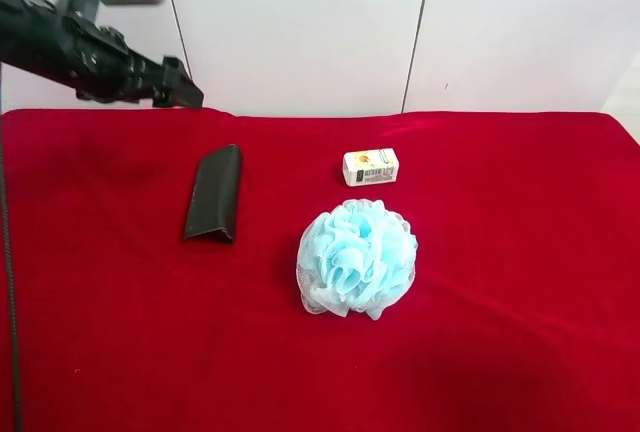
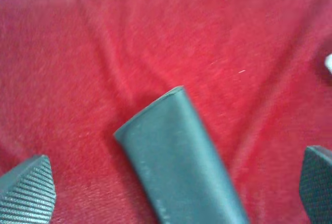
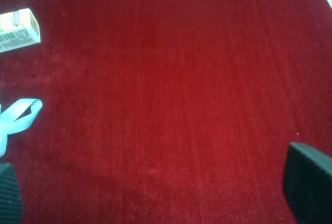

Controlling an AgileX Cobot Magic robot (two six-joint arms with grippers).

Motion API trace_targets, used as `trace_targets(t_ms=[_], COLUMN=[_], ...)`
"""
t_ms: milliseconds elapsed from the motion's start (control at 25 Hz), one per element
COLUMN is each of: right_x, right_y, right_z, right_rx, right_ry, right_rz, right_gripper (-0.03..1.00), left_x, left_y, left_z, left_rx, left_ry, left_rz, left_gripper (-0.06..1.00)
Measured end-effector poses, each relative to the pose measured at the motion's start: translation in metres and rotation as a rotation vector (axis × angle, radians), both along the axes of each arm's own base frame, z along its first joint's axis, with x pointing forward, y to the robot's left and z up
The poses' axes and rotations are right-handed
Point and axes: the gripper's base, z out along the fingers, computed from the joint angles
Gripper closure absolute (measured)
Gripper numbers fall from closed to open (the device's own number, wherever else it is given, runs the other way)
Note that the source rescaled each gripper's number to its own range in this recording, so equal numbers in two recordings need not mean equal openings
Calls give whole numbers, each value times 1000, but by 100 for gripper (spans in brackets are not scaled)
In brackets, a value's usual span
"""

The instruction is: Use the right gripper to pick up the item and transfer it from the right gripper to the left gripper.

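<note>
A light blue mesh bath sponge (image 1: 357, 257) lies in the middle of the red cloth. Its ribbon loop (image 3: 18, 117) shows at the edge of the right wrist view. A small white box (image 1: 370, 167) lies just behind it and also shows in the right wrist view (image 3: 18, 29). A black case (image 1: 213, 194) lies further to the exterior view's left. My right gripper (image 3: 158, 193) is open and empty over bare cloth; it is out of the exterior view. My left gripper (image 1: 185, 95) is open and empty, raised above the black case (image 2: 181, 162).
The red cloth (image 1: 520, 282) covers the whole table up to a white wall (image 1: 300, 22) at the back. A black cable (image 1: 10, 282) hangs along the exterior view's left edge.
</note>
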Motion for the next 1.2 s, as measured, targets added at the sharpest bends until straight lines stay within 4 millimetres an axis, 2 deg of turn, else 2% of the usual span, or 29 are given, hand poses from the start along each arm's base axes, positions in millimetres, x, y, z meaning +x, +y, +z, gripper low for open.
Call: trace_targets(t_ms=[240,520,800,1080,1200], right_x=[0,0,0,0,0], right_y=[0,0,0,0,0], right_z=[0,0,0,0,0], right_rx=[0,0,0,0,0], right_ry=[0,0,0,0,0], right_rz=[0,0,0,0,0], right_gripper=[-3,-3,-3,-3,-3], left_x=[-33,-81,-124,-151,-169], left_y=[-1,3,8,14,21], left_z=[50,90,104,105,105], left_rx=[-41,-55,-23,18,70], left_ry=[-44,14,155,324,323], left_rz=[-61,-84,-115,-102,-83], left_gripper=[5,5,5,5,5])
